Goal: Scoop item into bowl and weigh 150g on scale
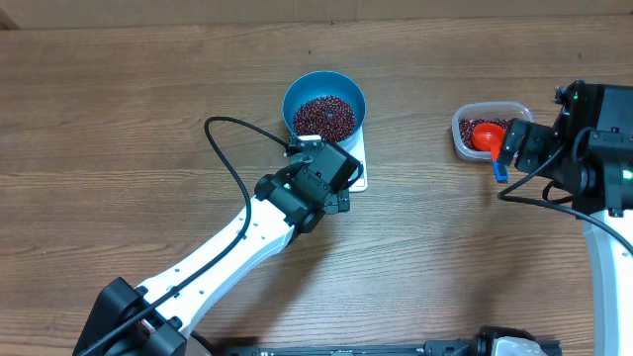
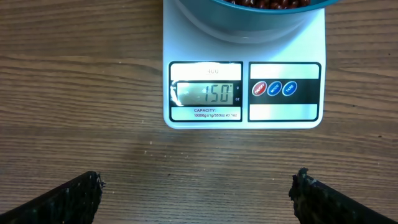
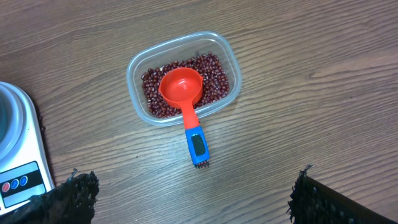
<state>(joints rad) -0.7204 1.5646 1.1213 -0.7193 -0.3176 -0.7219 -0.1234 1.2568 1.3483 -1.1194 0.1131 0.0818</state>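
Observation:
The blue bowl (image 1: 293, 95) stands on the white scale (image 1: 359, 158) and holds a heap of dark red-brown beans (image 1: 324, 117). In the left wrist view the scale (image 2: 245, 46) shows its display (image 2: 206, 93) reading 150, with the bowl (image 2: 249, 18) above it. My left gripper (image 2: 199, 186) hangs open over bare wood just in front of the scale, holding nothing; overhead it (image 1: 336, 178) covers the scale's front. My right gripper (image 3: 196, 186) is open and empty, hovering short of the scoop's blue handle (image 3: 198, 146).
A clear plastic tub (image 3: 134, 74) at the right holds more beans (image 3: 214, 78) and the red scoop (image 3: 181, 87), its handle sticking out over the rim. Overhead, the tub (image 1: 463, 138) lies just left of my right gripper (image 1: 516, 146). The scale's corner (image 3: 18, 149) shows at the left.

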